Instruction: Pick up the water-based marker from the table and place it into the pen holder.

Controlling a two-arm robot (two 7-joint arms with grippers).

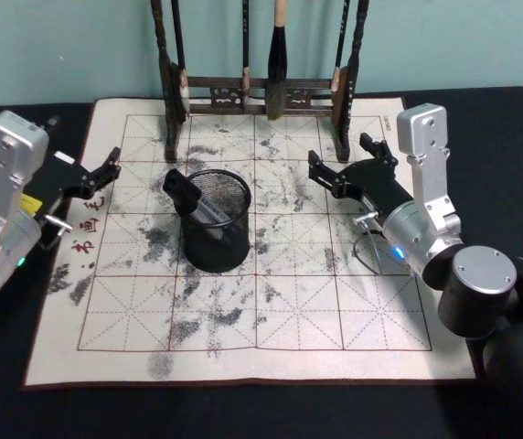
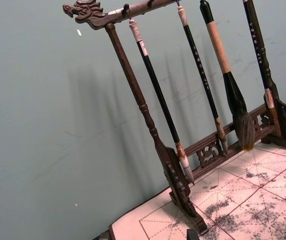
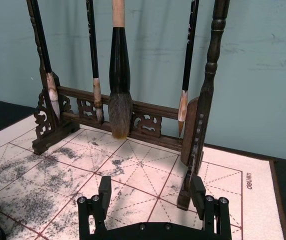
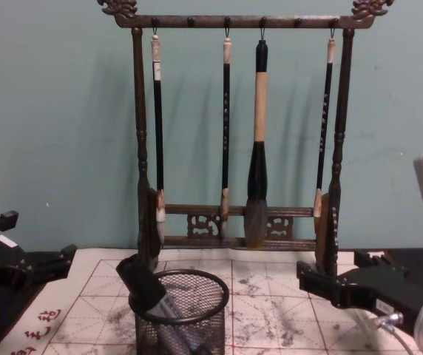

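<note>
A marker (image 1: pixel 188 198) leans inside the mesh pen holder (image 1: pixel 218 236), cap above the rim, mid-mat on the dark tabletop (image 1: pixel 508 137). Bare gridded mat (image 1: pixel 271 311) surrounds the cup. The left claw (image 1: pixel 108 165) and right claw (image 1: pixel 348 163) hover near opposite mat edges, fingers apart, empty.

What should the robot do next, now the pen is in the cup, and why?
Probably just draw both arms back to rest. The marker already leans inside the pen holder, its black end poking over the rim. The right gripper is open and holds nothing, off to the holder's right above the mat; the left gripper sits open at the mat's left edge. Nothing looks left to pick up.
</note>
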